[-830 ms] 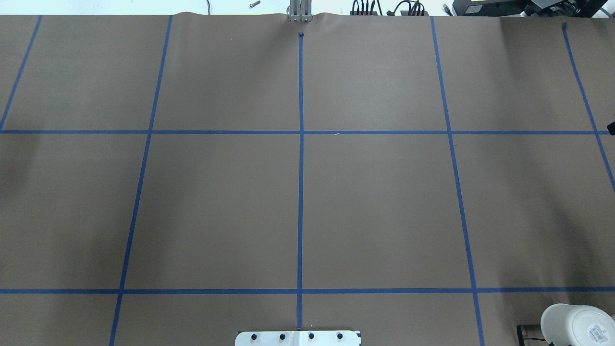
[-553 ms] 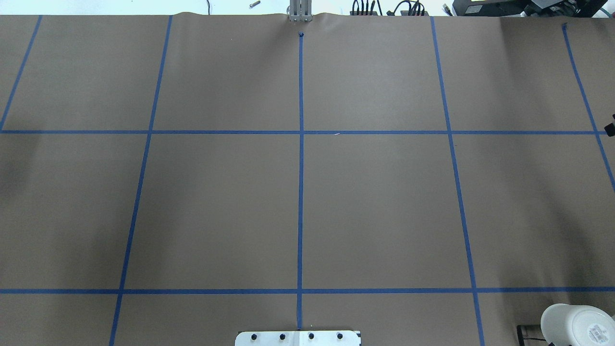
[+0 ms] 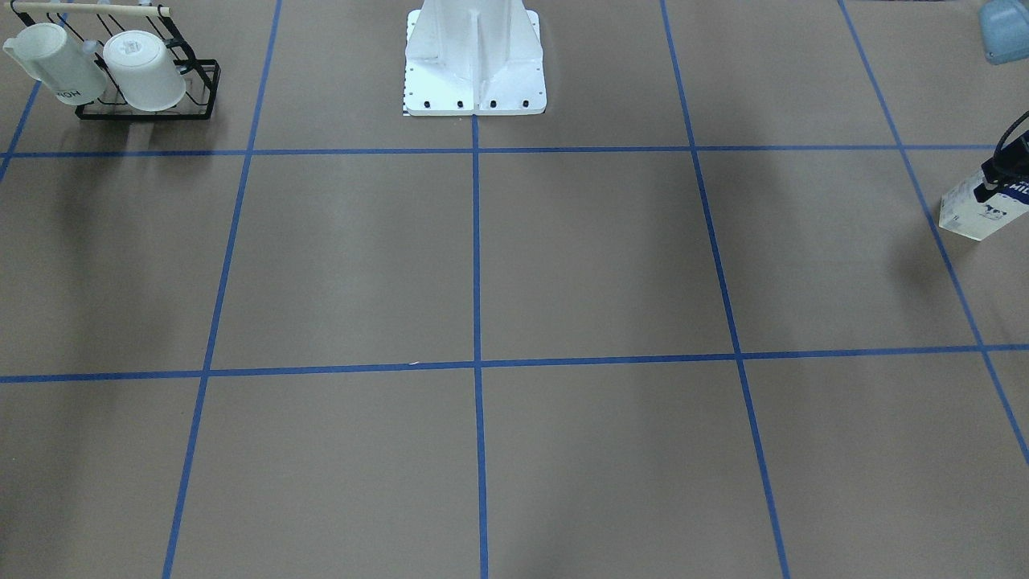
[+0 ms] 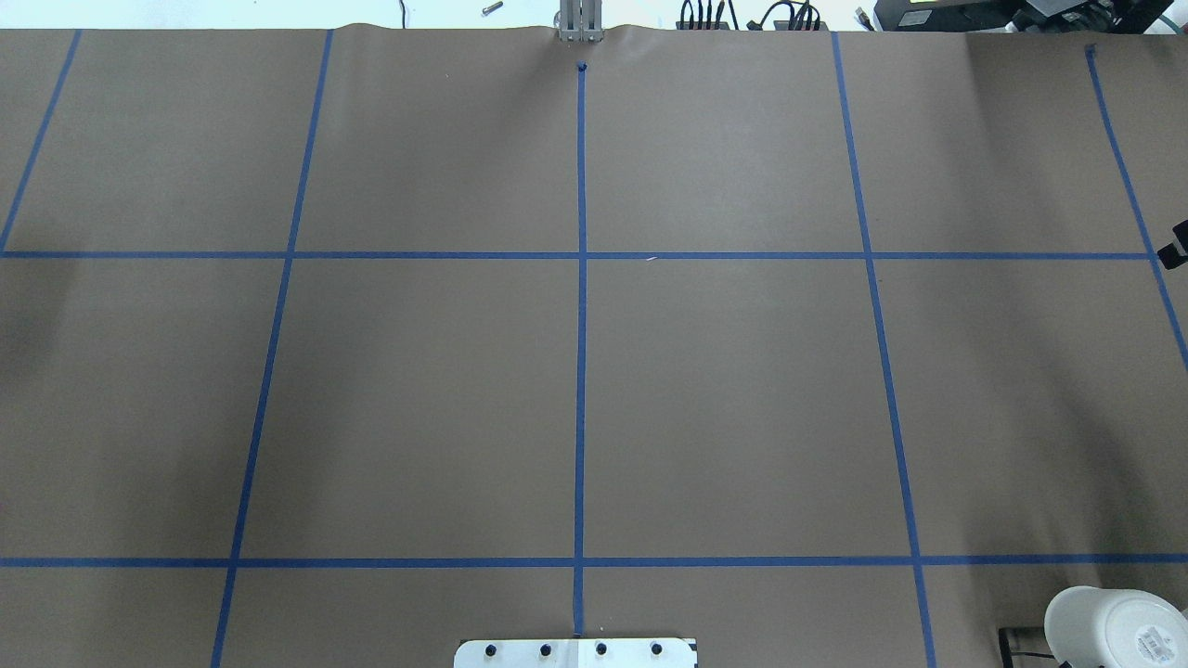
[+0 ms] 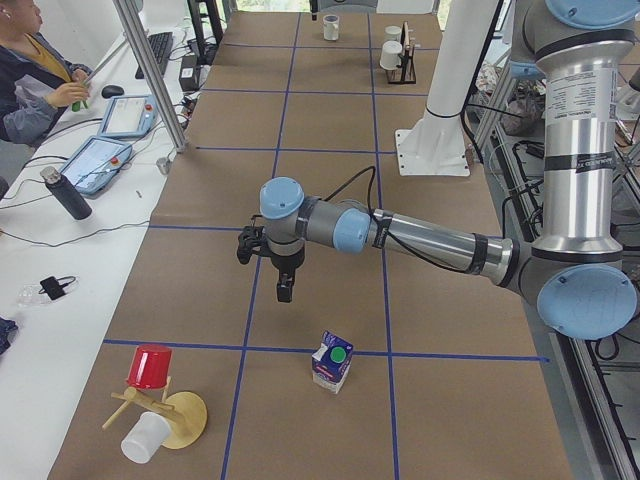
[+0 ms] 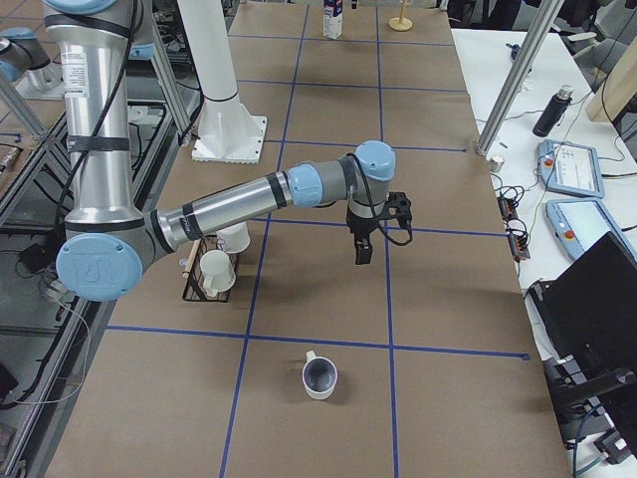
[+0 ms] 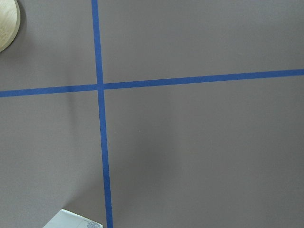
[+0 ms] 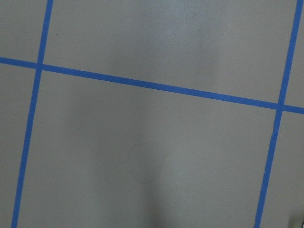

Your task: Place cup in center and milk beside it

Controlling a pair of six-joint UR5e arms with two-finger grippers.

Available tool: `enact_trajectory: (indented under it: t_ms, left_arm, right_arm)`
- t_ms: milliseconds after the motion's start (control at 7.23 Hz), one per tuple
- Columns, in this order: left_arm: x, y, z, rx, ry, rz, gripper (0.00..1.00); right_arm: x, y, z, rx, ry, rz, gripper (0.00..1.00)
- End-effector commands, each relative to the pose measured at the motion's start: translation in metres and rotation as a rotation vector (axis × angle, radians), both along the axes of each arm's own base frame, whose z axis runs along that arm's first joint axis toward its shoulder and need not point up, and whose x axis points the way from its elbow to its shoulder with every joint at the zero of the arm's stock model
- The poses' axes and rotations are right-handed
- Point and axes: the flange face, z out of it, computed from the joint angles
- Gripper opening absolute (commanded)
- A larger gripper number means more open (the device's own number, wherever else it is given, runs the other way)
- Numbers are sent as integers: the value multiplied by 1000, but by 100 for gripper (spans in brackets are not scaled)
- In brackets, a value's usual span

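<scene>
The table [image 4: 742, 390] is covered in brown paper and ruled into large squares by blue tape [image 4: 580, 371]. The robot's white pedestal [image 3: 474, 64] is bolted at one long edge. Across from the pedestal runs a white bench [image 5: 40, 270] with two pendants [image 5: 98, 162], a dark bottle [image 5: 66, 195] and a seated operator [image 5: 30, 70].

The milk [image 5: 333, 362] stands upright on a tape line, well to the pedestal's left. Farther from the pedestal that way is a wooden stand [image 5: 185, 420] bearing a red cup [image 5: 150, 367]. The cup [image 6: 319, 376] stands mouth up, well to the pedestal's right. It lies beyond a black wire rack [image 3: 205, 88] that holds two white mugs [image 3: 145, 71].

The left gripper [image 5: 285, 297] hangs fingers-down above the paper on the pedestal's left, near the milk but not touching it. The right gripper [image 6: 362, 259] hangs likewise on the pedestal's right, apart from the cup. How wide either pair of jaws stands cannot be told.

Against the overhead view a moment earlier, one thing has shifted. A black part [image 4: 1181, 239] at that view's right edge has moved slightly farther into view. The rack's mug in the corner has stayed put.
</scene>
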Motion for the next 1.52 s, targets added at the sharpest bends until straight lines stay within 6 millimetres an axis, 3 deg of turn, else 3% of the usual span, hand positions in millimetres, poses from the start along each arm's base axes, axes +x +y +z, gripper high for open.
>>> enact_trajectory:
  t_ms: [0, 138, 277, 553, 692, 830, 1107, 1384]
  left_arm:
    - [0, 0, 0, -1, 0, -1, 98]
    - [0, -1, -1, 4, 0, 2, 98]
    - [1, -1, 0, 3, -1, 3, 98]
    - [2, -5, 6, -15, -2, -3, 98]
    - [2, -5, 5, -15, -2, -4, 98]
    - [2, -5, 5, -11, -3, -3, 98]
    - [2, -6, 2, -5, -2, -3, 98]
    - [2, -7, -2, 2, 0, -3, 98]
  right_arm:
    - [0, 3, 20, -28, 19, -10, 100]
    - [15, 2, 41, -18, 16, -37, 100]
    - [42, 13, 74, -33, 29, -38, 100]
    - [114, 12, 149, -28, 28, -41, 100]
    - [133, 16, 163, -50, 34, -11, 100]
    - [144, 25, 192, -104, 36, 12, 100]
    - [145, 37, 227, -111, 56, 24, 100]
    - [145, 36, 261, -122, 54, 59, 100]
